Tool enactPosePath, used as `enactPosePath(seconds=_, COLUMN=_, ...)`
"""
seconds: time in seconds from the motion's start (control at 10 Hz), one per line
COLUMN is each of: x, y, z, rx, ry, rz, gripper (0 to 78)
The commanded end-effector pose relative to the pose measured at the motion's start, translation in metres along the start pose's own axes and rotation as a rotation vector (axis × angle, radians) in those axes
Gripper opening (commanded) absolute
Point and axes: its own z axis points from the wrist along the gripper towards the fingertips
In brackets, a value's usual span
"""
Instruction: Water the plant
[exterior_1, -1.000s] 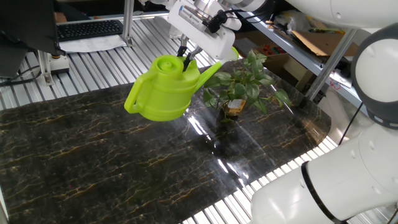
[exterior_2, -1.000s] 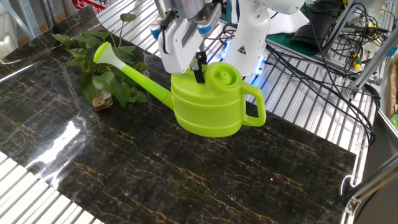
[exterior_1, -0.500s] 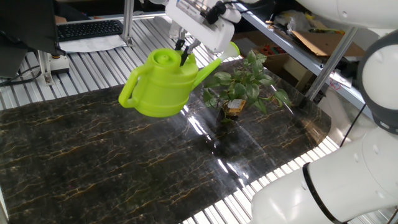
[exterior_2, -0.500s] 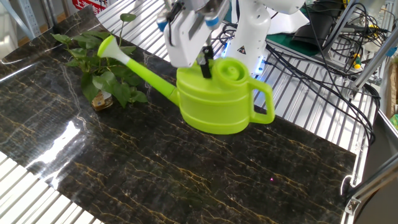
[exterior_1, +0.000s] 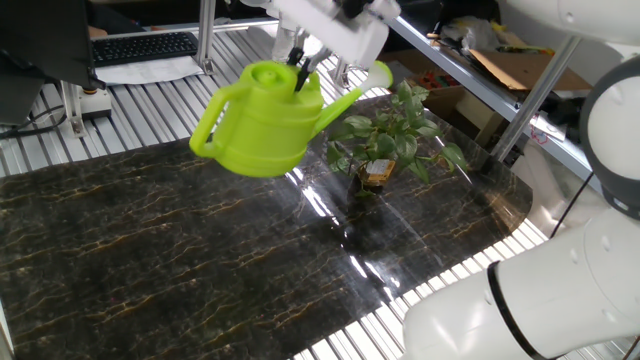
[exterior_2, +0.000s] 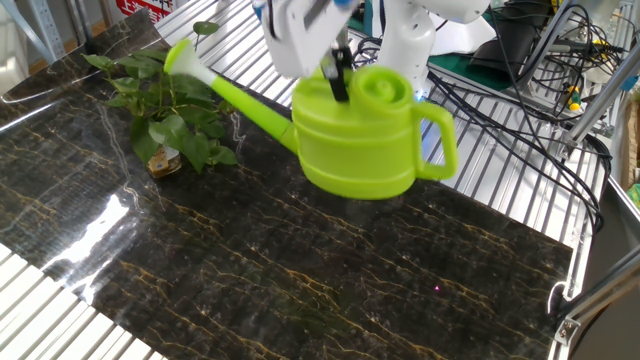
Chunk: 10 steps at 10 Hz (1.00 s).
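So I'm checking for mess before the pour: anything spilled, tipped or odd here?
Nothing stands out. The plant stands upright on the table, no water shows, and the end effector holds the watering can in the air, spout toward the leaves.

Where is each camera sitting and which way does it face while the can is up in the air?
One fixed view: beside the robot, looking across the dark table toward a keyboard desk; white arm links fill the right, the gripper holds the watering can at the top.
The other fixed view: opposite side, facing the robot's base; the gripper grips the can's top, the plant stands left.
Shared: can, plant, table, gripper.
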Motion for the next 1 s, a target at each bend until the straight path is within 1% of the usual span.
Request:
enactPosePath(seconds=0.1, x=-0.002, y=0.001, z=-0.027, rx=0.021, ry=0.051, rz=0.002, gripper=1.1)
enactPosePath(seconds=0.3, x=-0.004, y=0.008, z=-0.035, rx=0.041, ry=0.062, rz=0.0, gripper=1.1)
enactPosePath(seconds=0.4, x=-0.005, y=0.009, z=-0.037, rx=0.045, ry=0.062, rz=0.002, gripper=1.1)
enactPosePath(seconds=0.5, x=-0.005, y=0.009, z=-0.038, rx=0.049, ry=0.063, rz=0.002, gripper=1.1)
enactPosePath(seconds=0.7, x=-0.006, y=0.01, z=-0.039, rx=0.054, ry=0.074, rz=0.01, gripper=1.1)
enactPosePath(seconds=1.0, x=-0.01, y=0.011, z=-0.042, rx=0.059, ry=0.08, rz=0.008, gripper=1.1)
